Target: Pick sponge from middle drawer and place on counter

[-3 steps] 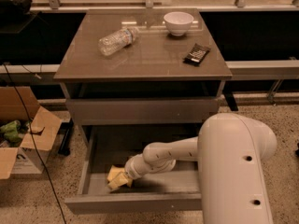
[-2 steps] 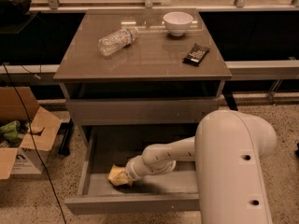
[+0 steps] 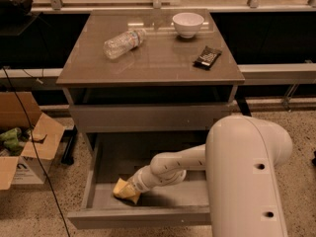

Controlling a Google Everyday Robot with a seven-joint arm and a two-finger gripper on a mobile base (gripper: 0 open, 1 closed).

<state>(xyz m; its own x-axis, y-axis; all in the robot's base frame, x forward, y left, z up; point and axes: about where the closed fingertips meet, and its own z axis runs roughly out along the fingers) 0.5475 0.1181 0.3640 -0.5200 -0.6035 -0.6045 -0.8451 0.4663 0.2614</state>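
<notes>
We are looking down on a grey cabinet whose middle drawer is standing pulled well out toward us, while the drawer front above it is sitting flush and closed. The robot's white arm is reaching down and to the left into the open drawer. Its gripper is sitting low over the drawer floor in the front left part. The pale-yellow sponge is lying there, close behind the front panel and touching the gripper's tip (it is looking a little crumpled). We are not able to tell whether the gripper is spread or clamped on the sponge.

Up on the glossy counter, a clear plastic bottle is lying on its side toward the back left. A white bowl is standing upright at the back, and a dark wrapped bar is lying near the right edge, all three well apart. An open cardboard box is sitting on the speckled floor to the left of the cabinet.
</notes>
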